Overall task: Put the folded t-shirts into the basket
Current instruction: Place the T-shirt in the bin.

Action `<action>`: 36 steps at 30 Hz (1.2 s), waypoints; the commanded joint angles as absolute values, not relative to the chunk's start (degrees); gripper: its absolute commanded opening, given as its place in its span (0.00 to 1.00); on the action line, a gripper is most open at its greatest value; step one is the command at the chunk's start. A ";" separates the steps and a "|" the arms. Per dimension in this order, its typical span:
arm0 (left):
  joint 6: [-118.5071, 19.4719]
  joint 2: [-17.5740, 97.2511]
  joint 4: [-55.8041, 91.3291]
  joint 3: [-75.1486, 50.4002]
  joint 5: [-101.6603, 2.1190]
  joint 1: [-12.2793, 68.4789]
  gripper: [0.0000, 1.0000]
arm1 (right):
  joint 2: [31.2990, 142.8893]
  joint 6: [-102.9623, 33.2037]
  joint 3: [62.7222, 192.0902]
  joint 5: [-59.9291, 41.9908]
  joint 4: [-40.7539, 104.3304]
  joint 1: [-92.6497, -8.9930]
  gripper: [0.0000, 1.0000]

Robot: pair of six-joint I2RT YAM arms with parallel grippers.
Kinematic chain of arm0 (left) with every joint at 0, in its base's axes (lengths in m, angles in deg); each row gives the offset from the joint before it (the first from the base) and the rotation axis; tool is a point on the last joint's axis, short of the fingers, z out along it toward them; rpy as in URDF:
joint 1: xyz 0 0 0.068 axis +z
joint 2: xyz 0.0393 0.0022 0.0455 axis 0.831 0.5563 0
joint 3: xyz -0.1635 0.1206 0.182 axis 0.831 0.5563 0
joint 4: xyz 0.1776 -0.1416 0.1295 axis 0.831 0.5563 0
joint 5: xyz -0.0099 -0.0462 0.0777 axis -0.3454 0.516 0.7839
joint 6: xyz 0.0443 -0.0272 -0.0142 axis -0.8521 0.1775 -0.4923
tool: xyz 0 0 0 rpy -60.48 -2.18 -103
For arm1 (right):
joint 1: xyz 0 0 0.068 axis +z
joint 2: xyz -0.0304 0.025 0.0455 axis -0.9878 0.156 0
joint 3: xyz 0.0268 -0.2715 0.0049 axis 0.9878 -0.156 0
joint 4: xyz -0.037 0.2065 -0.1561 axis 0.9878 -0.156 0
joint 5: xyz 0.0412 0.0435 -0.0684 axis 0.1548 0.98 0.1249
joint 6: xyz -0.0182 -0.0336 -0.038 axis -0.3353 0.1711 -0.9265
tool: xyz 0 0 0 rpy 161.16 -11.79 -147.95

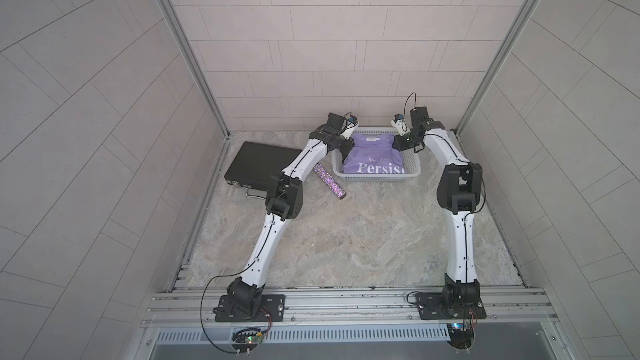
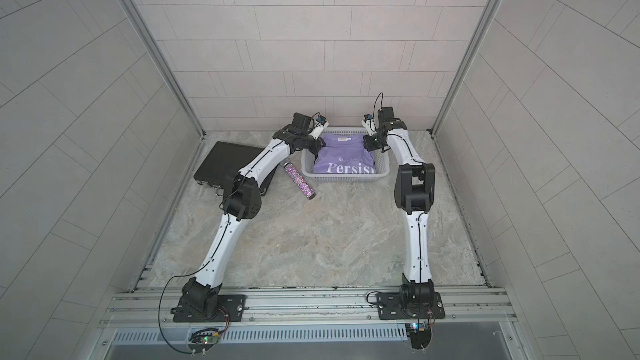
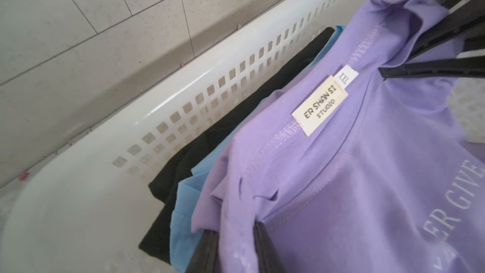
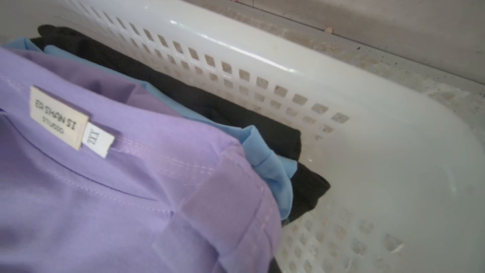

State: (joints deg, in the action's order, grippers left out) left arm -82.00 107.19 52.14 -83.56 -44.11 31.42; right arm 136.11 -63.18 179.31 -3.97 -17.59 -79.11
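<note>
- lilac shirt point(image 1: 372, 157) point(image 2: 343, 157) lies on top inside the basket point(image 1: 377, 179) point(image 2: 343, 178), white "persist" lettering facing up, neck label toward the back wall
- wrist views: light blue shirt point(image 3: 183, 221) point(image 4: 262, 151) directly under it, black shirt point(image 3: 210, 153) point(image 4: 210, 101) under that, both sticking out at the far edge, all three inside the mesh wall point(image 3: 157, 106) point(image 4: 262, 56)
- basket sits at the far edge of the table point(image 1: 346, 237), close to the back wall
- left gripper point(image 1: 344, 150) point(image 2: 313, 150) point(image 3: 235, 228) at the shirt's far left corner, lilac cloth between the two fingers; gripping or let go, cannot tell
- right gripper point(image 1: 398, 143) point(image 2: 369, 143) at the far right corner; in the left wrist view its fingers point(image 3: 433, 67) stand slightly apart with bunched lilac cloth between them; hold or release, cannot tell
- glitter tube point(image 1: 329, 181) point(image 2: 299, 181) lies on the table just left of the basket
- black case point(image 1: 256, 164) point(image 2: 225, 161) further left, partly under the left arm
</note>
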 commanded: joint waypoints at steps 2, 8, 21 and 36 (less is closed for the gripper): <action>-87.32 109.47 47.72 -84.86 -37.81 30.50 0.27 | 138.17 -61.73 180.64 -7.57 -14.26 -79.50 0.22; -90.69 110.48 45.25 -84.97 -31.64 29.48 0.37 | 138.59 -61.66 180.64 -10.02 -13.09 -79.53 0.26; -94.46 106.55 45.55 -84.69 -24.77 29.22 0.66 | 135.28 -63.01 181.52 -11.27 -13.75 -79.77 0.46; -93.75 99.01 49.77 -82.83 -23.75 29.20 0.81 | 127.70 -65.53 181.44 -9.63 -17.21 -80.76 0.55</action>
